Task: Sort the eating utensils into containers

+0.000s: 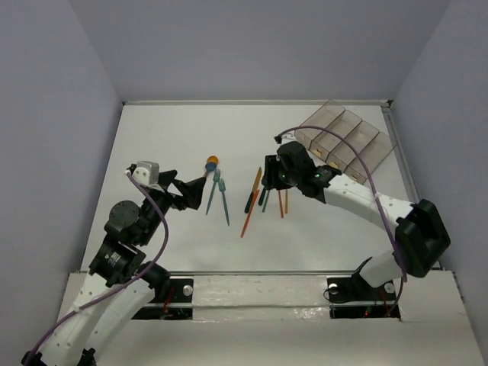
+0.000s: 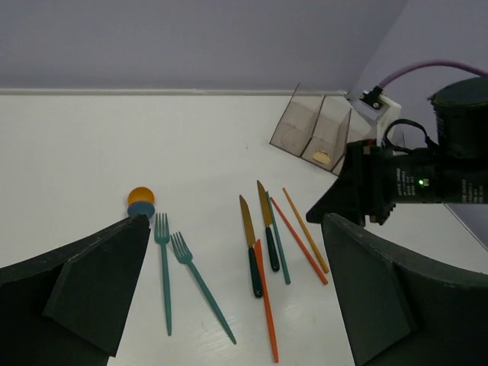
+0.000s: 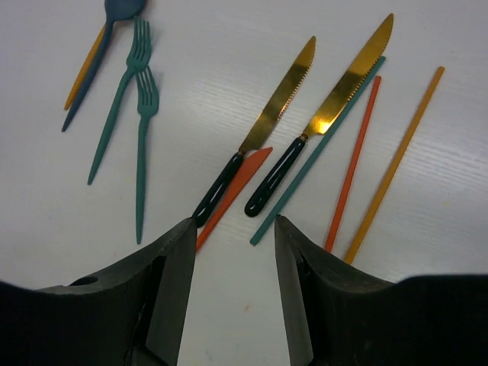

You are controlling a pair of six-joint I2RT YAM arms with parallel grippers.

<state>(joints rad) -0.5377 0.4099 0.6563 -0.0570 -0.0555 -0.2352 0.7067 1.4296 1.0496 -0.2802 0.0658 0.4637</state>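
The eating utensils lie loose mid-table. Two teal forks (image 2: 163, 267) and an orange-bowled spoon (image 2: 141, 200) are on the left. Two yellow-and-black knives (image 3: 263, 130), a teal chopstick (image 3: 316, 156), a red chopstick (image 3: 352, 164), a yellow one (image 3: 395, 164) and an orange knife (image 3: 232, 194) are on the right. The smoky-clear containers (image 1: 347, 141) stand at the far right. My left gripper (image 1: 192, 186) is wide open beside the forks, holding nothing. My right gripper (image 3: 235, 225) hangs open just above the knife handles' near ends, with the teal chopstick's near end in view between its fingers.
The table's raised back edge (image 1: 252, 101) and grey walls close in the work area. The right arm (image 1: 358, 200) stretches across the right side between the utensils and the containers. A purple cable (image 1: 343, 137) arcs over the bins.
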